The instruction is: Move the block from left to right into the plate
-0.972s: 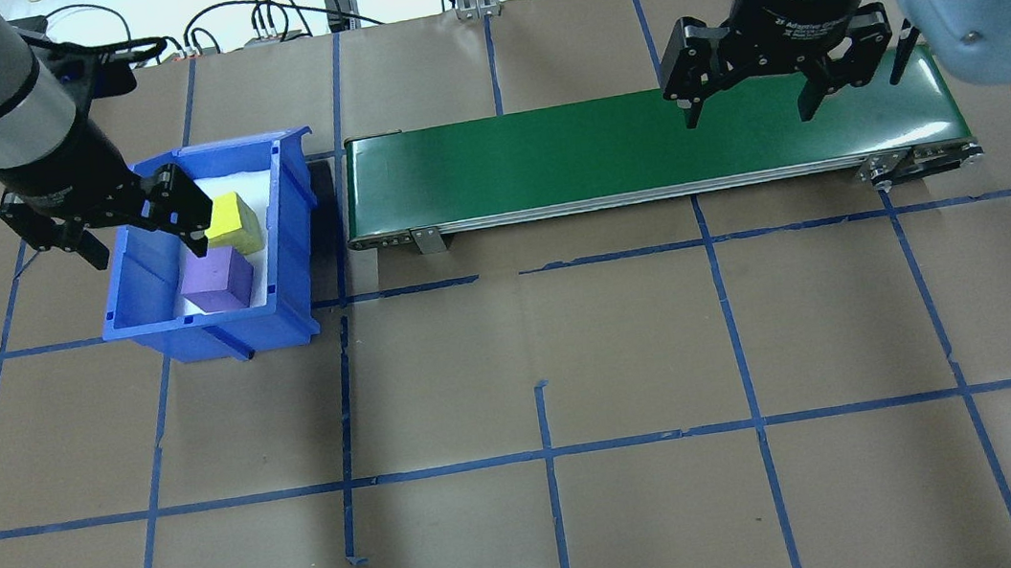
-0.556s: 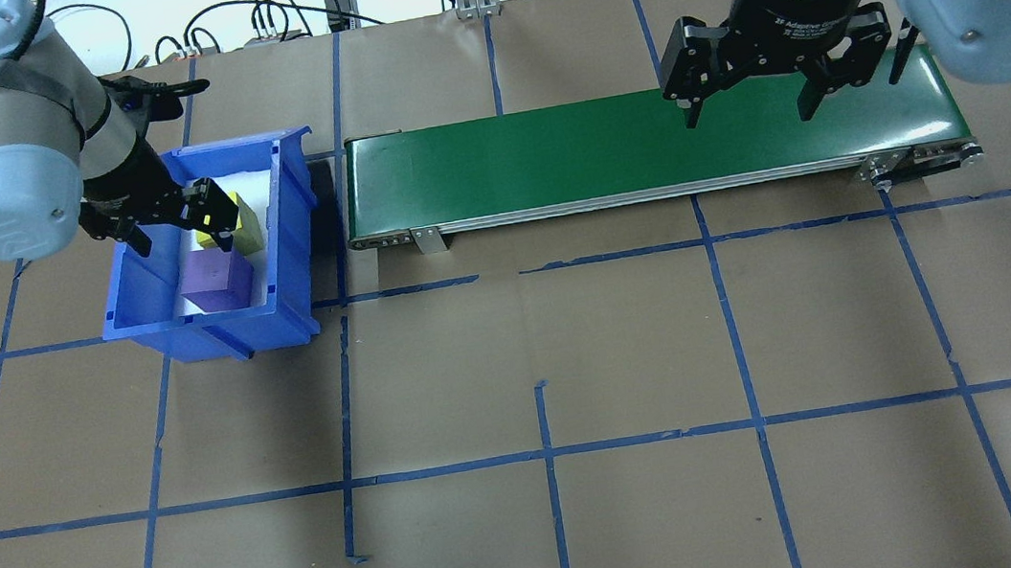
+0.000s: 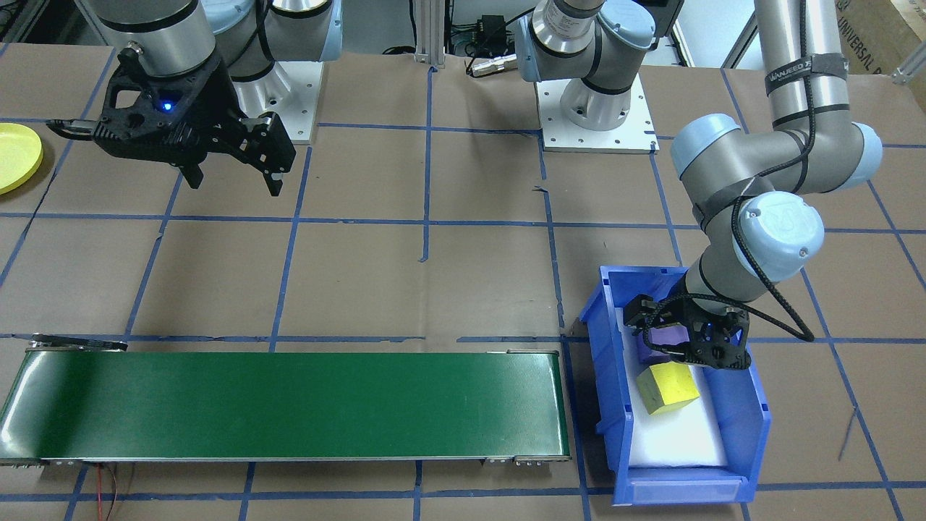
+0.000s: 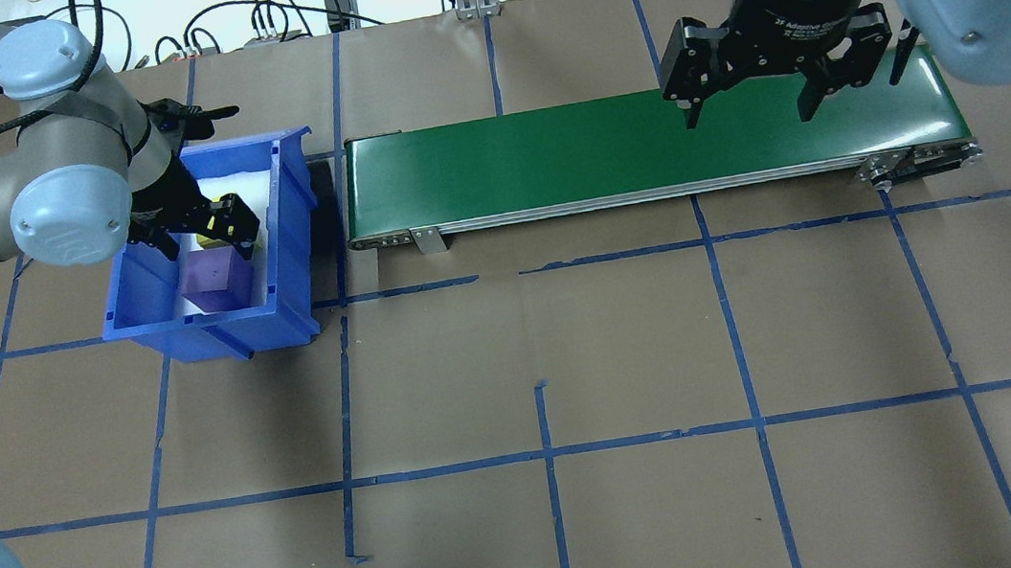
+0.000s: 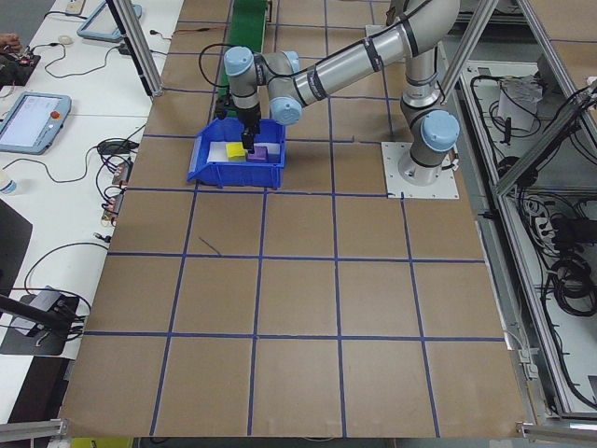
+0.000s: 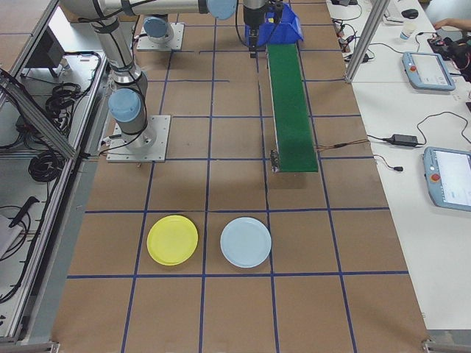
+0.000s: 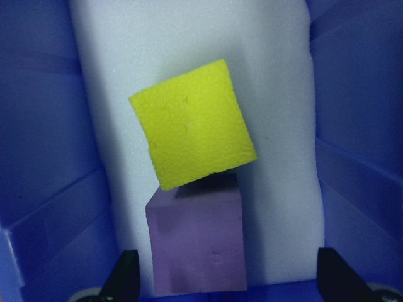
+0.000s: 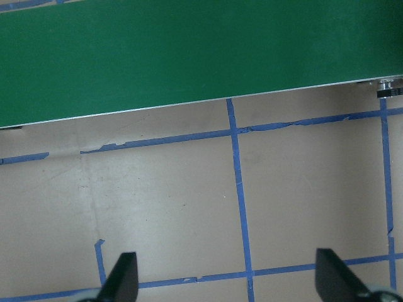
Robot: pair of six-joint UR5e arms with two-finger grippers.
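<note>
Two blocks sit on white foam inside the blue bin (image 4: pixel 275 216) at the left of the overhead view: a purple block (image 7: pixel 196 242) and a yellow block (image 7: pixel 192 132) tilted and touching its far top edge, as the left wrist view shows. The left gripper (image 4: pixel 205 234) is still above the blocks in the bin with its fingers apart, wide enough to straddle the purple block with room on both sides and not yet touching it. To do the pick well, I judge it should centre over the purple block, sink until the pads reach its side faces, and close without nudging the leaning yellow block or scraping the bin wall. The right gripper (image 4: pixel 745 100) hangs with fingers spread above the bare table beside the green conveyor (image 4: pixel 548 158). The yellow plate (image 6: pixel 172 240) lies far off, lower left in the right-side view, beside a pale blue plate (image 6: pixel 246 242).
</note>
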